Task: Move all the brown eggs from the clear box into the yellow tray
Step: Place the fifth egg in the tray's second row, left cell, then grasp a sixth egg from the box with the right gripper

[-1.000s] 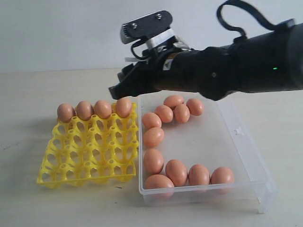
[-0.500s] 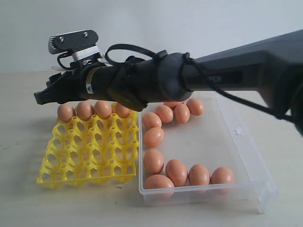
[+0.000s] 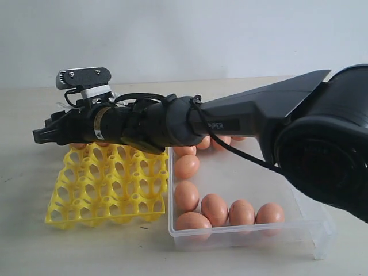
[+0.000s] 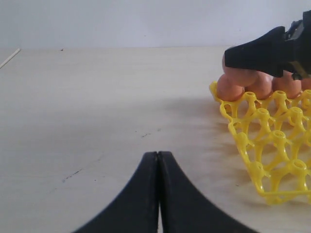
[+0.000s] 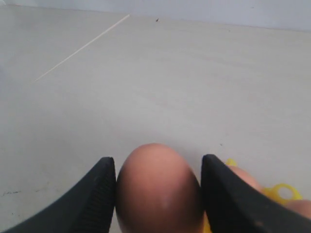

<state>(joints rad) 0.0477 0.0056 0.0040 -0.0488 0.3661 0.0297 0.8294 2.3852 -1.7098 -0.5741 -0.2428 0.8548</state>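
My right gripper [image 5: 158, 163] is shut on a brown egg [image 5: 158, 187], its fingers pressed against both sides. In the exterior view this gripper [image 3: 43, 136] reaches across to the far left corner of the yellow tray [image 3: 103, 184]. The left wrist view shows the held egg [image 4: 239, 75] just above the eggs [image 4: 228, 90] in the tray's back row. The arm hides that row in the exterior view. Several brown eggs [image 3: 214, 209] lie in the clear box [image 3: 313, 227]. My left gripper [image 4: 158, 154] is shut on nothing, well above the table to the left of the tray [image 4: 265, 145].
The right arm [image 3: 241, 118] stretches over the tray's back edge and the far part of the box. The box stands right beside the tray's right edge. Bare table [image 4: 97, 107] lies to the left of the tray.
My right arm has swung left from the box's far left corner to the tray's far left corner and dropped lower, so it now covers the tray's back row of eggs.
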